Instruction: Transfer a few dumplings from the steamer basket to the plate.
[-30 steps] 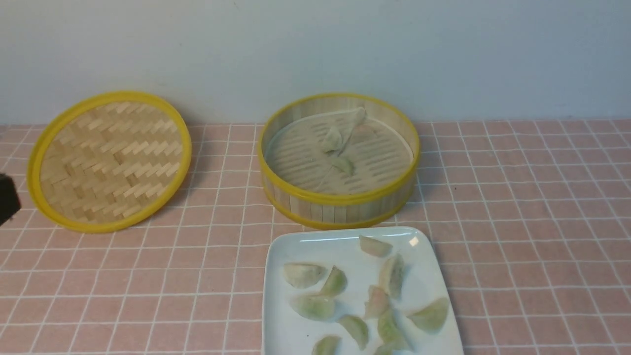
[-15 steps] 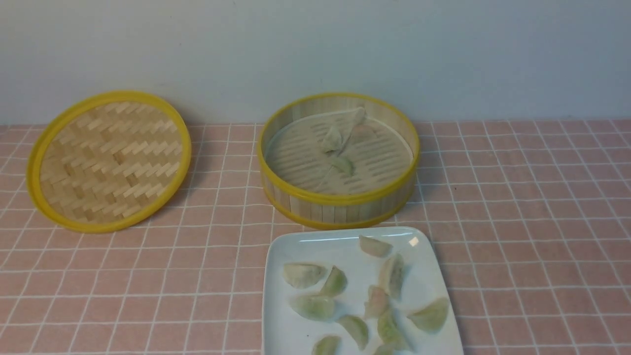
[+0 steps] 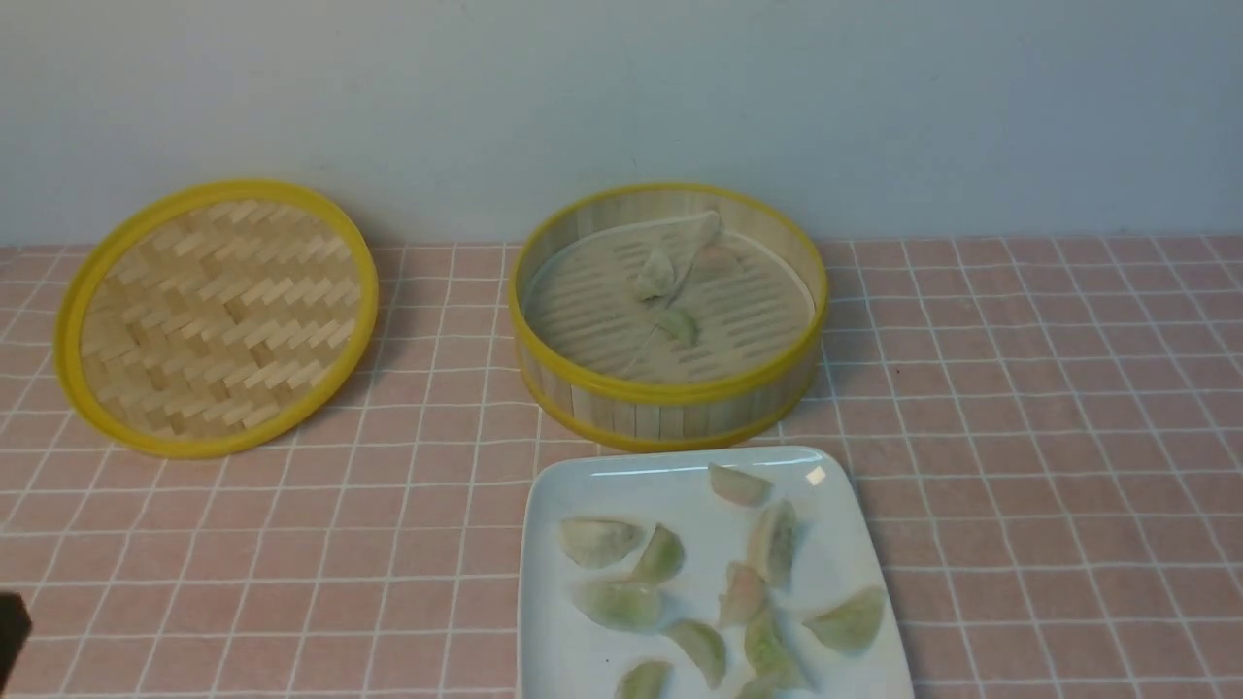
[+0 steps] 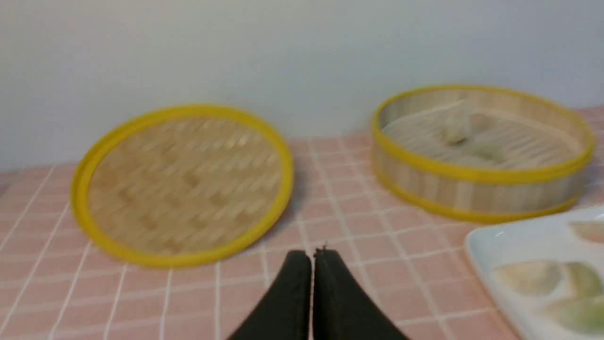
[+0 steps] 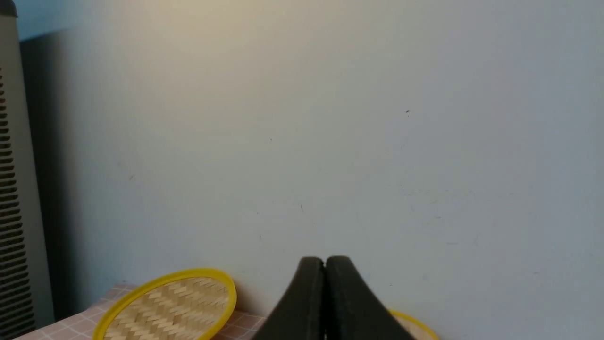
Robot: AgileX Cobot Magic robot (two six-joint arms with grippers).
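The steamer basket (image 3: 670,403) stands mid-table with a few pale dumplings (image 3: 677,325) on its slatted floor. Just in front of it, the white plate (image 3: 583,485) holds several green and pinkish dumplings (image 3: 600,540). My left gripper (image 4: 312,255) is shut and empty, well above the tablecloth in front of the lid, well left of the plate (image 4: 486,241) and basket (image 4: 476,191). Only a dark bit of it (image 3: 12,631) shows at the front view's lower left edge. My right gripper (image 5: 324,260) is shut and empty, raised and facing the wall; the basket's rim (image 5: 417,325) peeks beside it.
The flat woven yellow-rimmed lid (image 3: 216,316) leans at the back left, also seen as the lid (image 4: 184,184) and lid (image 5: 170,307). A pale wall closes the table's far side. A grey ribbed appliance (image 5: 12,189) stands beyond the table's left end. A pink checked cloth (image 3: 1049,437) covers the table.
The dark tip of my left arm left the left edge at lid height, vanished, and now shows lower, at the near left corner. Basket, plate and dumplings have not moved.
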